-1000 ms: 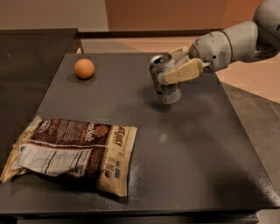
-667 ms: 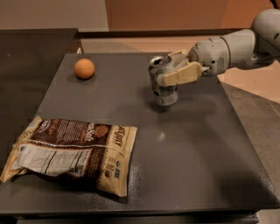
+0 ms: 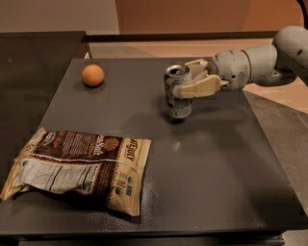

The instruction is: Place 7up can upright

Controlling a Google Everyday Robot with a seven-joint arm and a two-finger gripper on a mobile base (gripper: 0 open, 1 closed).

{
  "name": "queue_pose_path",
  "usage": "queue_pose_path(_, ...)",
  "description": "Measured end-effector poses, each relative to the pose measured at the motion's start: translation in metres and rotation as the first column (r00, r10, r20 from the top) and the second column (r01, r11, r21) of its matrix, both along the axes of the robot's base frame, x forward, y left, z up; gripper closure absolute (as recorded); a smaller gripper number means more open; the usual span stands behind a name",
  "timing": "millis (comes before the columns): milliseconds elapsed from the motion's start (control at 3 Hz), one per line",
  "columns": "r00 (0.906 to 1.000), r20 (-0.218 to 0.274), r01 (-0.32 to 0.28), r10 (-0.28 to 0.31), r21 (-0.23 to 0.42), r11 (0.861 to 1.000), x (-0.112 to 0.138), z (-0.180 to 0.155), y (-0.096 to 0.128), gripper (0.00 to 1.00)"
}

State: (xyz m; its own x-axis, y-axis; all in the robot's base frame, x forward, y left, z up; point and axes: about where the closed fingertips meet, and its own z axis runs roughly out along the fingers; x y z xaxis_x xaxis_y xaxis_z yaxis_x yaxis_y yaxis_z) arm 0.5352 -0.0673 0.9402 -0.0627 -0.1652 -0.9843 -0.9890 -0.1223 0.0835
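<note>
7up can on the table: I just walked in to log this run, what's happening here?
The robot's gripper, reaching in from the picture's right, grips the 7up can upright near the back of the dark table; whether its base touches the top is unclear. An orange ball and a snack bag lie apart from it.

A dark grey desk (image 3: pixel 216 158) fills the view under dim, warm light, with a darker counter (image 3: pixel 29 72) just beside its left edge. Beyond it lies tan floor (image 3: pixel 139 48). Behind that stand a pale wall (image 3: pixel 57 14) and an orange-brown wall (image 3: pixel 192 14). The hand (image 3: pixel 183 78) hangs over the desk's far right part.
</note>
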Motion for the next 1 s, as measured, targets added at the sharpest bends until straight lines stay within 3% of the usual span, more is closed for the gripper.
queue_pose_path(1000, 0.9998, -0.009, -0.016, 0.016, 0.064, 0.998, 0.001, -0.019, -0.008, 1.00)
